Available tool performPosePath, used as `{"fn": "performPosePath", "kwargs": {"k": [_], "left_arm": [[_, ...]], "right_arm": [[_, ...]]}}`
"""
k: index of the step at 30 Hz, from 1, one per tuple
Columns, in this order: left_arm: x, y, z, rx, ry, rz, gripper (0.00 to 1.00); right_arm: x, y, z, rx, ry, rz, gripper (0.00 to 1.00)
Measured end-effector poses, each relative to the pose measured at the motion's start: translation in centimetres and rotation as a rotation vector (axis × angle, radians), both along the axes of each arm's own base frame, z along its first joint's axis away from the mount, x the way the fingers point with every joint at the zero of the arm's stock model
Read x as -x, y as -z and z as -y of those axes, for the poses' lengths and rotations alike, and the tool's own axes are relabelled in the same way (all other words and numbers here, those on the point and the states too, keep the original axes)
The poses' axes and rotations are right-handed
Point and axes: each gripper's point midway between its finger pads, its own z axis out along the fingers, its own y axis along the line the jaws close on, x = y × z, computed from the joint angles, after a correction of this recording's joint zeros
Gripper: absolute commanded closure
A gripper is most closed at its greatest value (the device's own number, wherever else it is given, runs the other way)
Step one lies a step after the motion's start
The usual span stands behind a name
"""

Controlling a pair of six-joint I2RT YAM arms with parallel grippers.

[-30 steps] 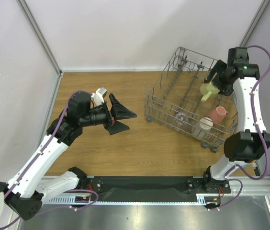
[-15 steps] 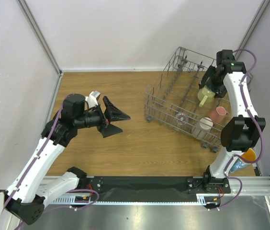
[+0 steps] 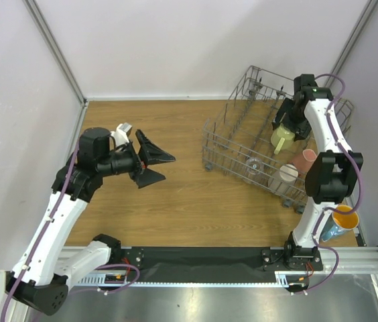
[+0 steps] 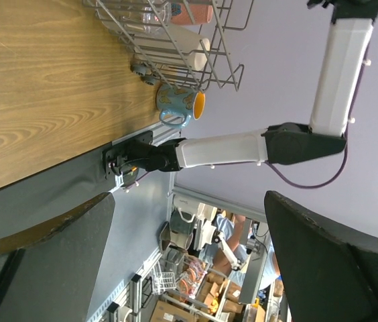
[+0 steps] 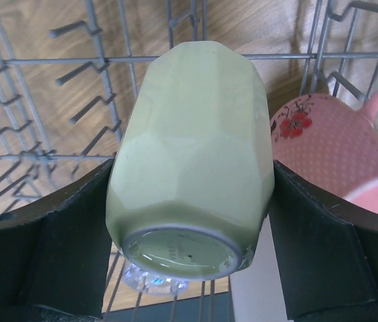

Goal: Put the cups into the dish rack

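My right gripper is shut on the pale yellow mug, held bottom-up over the middle of the grey wire dish rack. In the right wrist view the fingers press both sides of the mug. The salmon-pink mug, the beige cup and the small clear glass sit in the rack. The pink mug is just right of the held mug. The blue mug lies on the table off the rack's near right corner. My left gripper is open and empty above the table's middle left.
The rack's upright tines surround the held mug. Grey walls close in the table on the left, back and right. The left wrist view shows the rack's wheeled end and the blue mug near the table's front edge.
My right gripper has carried the yellow mug left and lower toward the rack's middle. My left arm has drawn back to the left, still open.
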Motion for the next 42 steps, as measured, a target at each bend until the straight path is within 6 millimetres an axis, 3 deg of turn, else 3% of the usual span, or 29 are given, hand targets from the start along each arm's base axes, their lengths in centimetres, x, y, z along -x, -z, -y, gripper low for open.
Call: {"fn": "performPosePath", "kwargs": {"k": [14,16,20,21,24,29,32,42], "left_arm": [[-1.3,-0.5,-1.4,-0.012,-0.012,-0.006,0.0],[-1.4,-0.7,-1.4,-0.012,-0.007,0.0,0.0],[-1.3,-1.5,-1.5,-0.006,0.005,0.021,0.0],[-1.3,-1.6,-1.6,-0.005,0.005,0.025,0.0],[-1.4,-2.1,-1.8,-0.006,0.006,0.038,0.0],[-1.4,-2.5,-1.8,-0.004,0.02,0.05,0.0],[-1.3,-2.5,-1.8,-0.003,0.027,0.054,0.0],[-0.9,-2.8,-1.5,0.011,0.062,0.052,0.0]], "right_arm": [[-0.7,5.0,-0.8,-0.027,-0.14,-0.128,1.0],[-0.5,5.8,-0.7,-0.027,-0.139,-0.155,0.9],[-0.5,6.2,-0.7,-0.02,-0.139,-0.166,0.84],[-0.5,6.2,-0.7,-0.017,-0.138,-0.166,0.78],[-0.4,6.2,-0.6,-0.012,-0.137,-0.168,0.45],[-0.4,6.2,-0.5,-0.004,-0.135,-0.169,0.23],[-0.4,6.2,-0.6,-0.001,-0.136,-0.171,0.03],[0.1,4.8,-0.3,0.021,-0.138,-0.154,0.0]]}}
